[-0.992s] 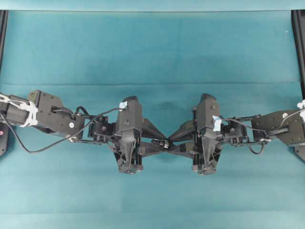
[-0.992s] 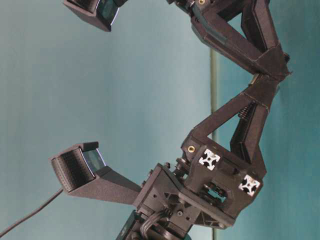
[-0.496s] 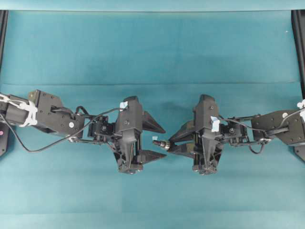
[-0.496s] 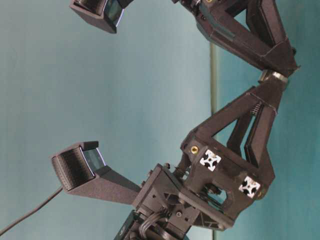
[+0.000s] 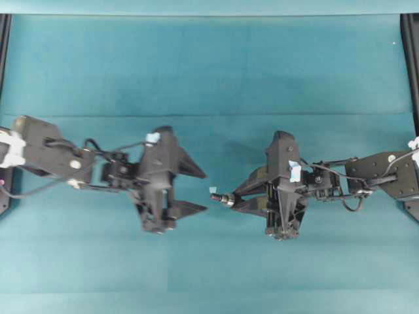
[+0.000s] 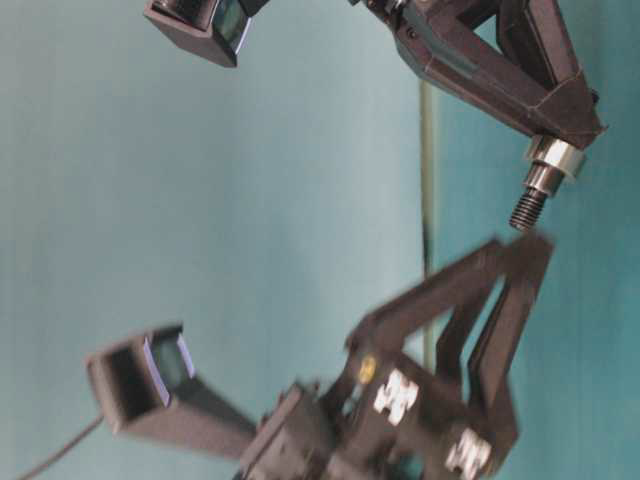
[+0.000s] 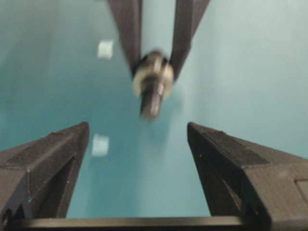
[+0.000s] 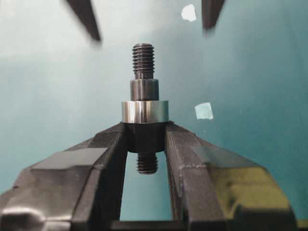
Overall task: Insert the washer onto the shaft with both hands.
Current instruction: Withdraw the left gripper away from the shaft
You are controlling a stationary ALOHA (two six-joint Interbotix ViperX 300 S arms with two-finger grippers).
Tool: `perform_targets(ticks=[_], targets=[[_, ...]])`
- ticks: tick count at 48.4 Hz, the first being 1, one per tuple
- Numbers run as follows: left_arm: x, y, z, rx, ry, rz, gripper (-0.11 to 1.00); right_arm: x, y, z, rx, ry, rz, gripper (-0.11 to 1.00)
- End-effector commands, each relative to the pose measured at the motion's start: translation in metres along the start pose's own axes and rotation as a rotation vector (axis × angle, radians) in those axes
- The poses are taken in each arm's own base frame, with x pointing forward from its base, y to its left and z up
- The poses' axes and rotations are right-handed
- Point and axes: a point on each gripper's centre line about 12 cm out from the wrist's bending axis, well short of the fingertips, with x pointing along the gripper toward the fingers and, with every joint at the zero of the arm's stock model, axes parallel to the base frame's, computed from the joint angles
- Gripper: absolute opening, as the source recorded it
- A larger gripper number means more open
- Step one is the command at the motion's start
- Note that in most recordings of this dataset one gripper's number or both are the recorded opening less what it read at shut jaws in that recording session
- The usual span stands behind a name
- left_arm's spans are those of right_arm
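Note:
The shaft [image 8: 143, 60], a dark stepped rod with threaded ends, is held level above the cloth, and my right gripper [image 8: 145, 131] is shut on its thick collar. The silvery washer [image 8: 144, 111] sits around the shaft, against the collar just beyond the fingertips. Overhead, the shaft [image 5: 224, 198] points left from the right gripper [image 5: 234, 198]. My left gripper [image 5: 205, 191] stands open a short way left of the shaft tip, empty. In the left wrist view the left gripper [image 7: 138, 127] faces the blurred shaft [image 7: 151, 101] and washer [image 7: 155, 79] head-on. The table-level view shows the washer [image 6: 556, 158] on the shaft [image 6: 530, 203].
Small pale tape scraps [image 5: 213, 190] [image 8: 203, 110] [image 7: 100, 144] lie on the teal cloth under the grippers. Black frame rails [image 5: 411, 59] run along the left and right edges of the table.
The left gripper has opened, let go and drawn back to the left, clear of the shaft. The washer stays on the shaft in the right gripper, which has not moved.

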Motion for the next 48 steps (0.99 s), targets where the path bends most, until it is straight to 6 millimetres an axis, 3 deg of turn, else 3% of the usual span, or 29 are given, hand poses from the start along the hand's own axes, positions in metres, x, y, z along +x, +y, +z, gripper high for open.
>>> perform_targets(ticks=[1,16,48], targets=[[-0.016,-0.003,0.01,0.009,-0.033,-0.008,0.9,0.0,0.003,0.008,-0.004,-0.028,0.01,0.0],[-0.042,-0.001,0.001,0.046,-0.029,-0.006,0.9,0.0,0.002,0.007,-0.005,-0.025,0.008,0.0],[-0.043,-0.001,0.001,0.049,-0.03,-0.006,0.89,-0.001,0.003,0.008,-0.005,-0.026,0.008,0.0]])
